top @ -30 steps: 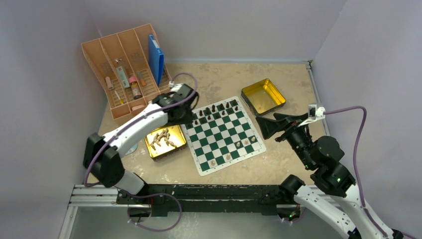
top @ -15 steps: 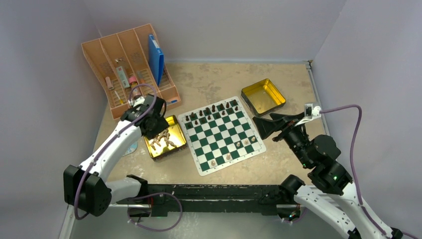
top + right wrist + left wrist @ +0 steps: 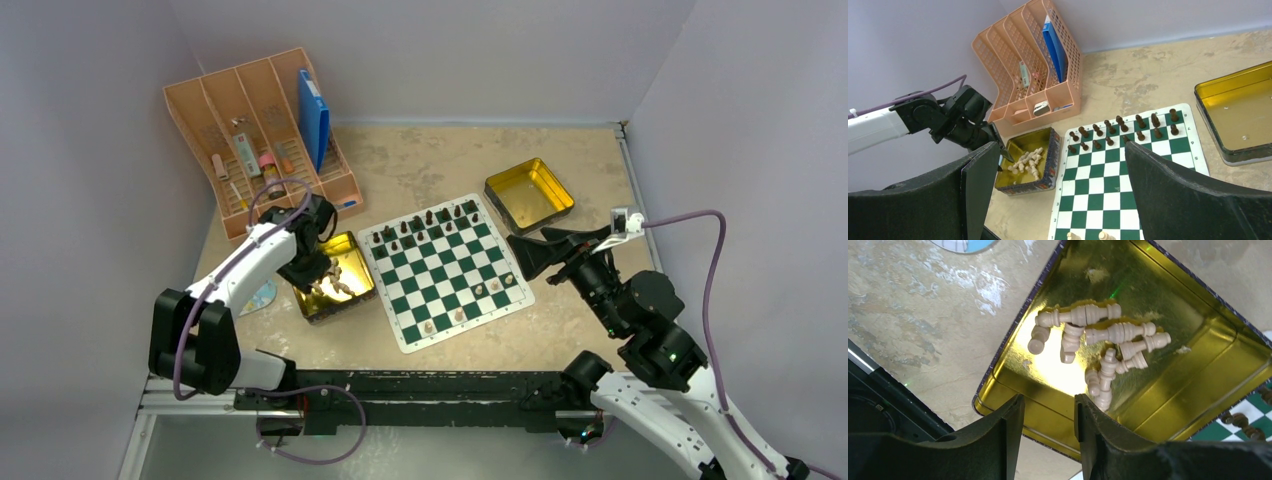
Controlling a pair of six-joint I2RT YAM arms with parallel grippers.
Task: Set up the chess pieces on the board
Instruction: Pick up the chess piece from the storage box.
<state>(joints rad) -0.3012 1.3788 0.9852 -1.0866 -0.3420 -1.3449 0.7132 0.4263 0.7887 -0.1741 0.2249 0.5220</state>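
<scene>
Plainly part-open and empty, left hand (image 3: 1048,407) poised over the gold tin (image 3: 1198,365). Inside it, chess pieces (image 3: 1098,335) tumbled flat in a heap, long axes mostly across the wrist view, some aslant. Probably light, hard, slick, prone to rolling; best pinched across the slim stem. Rightward, the board (image 3: 447,272), many more standing on it. Beside it, right hand (image 3: 538,250) spread wide, empty.

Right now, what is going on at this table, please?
The left end effector hovers over the gold tin beside the board, jaws partly open and empty, above the light chess pieces lying heaped inside. The dark pieces stand on the board's far rows; only a few light ones stand near its front edge. The right end effector hangs wide open right of the board, holding nothing.
</scene>
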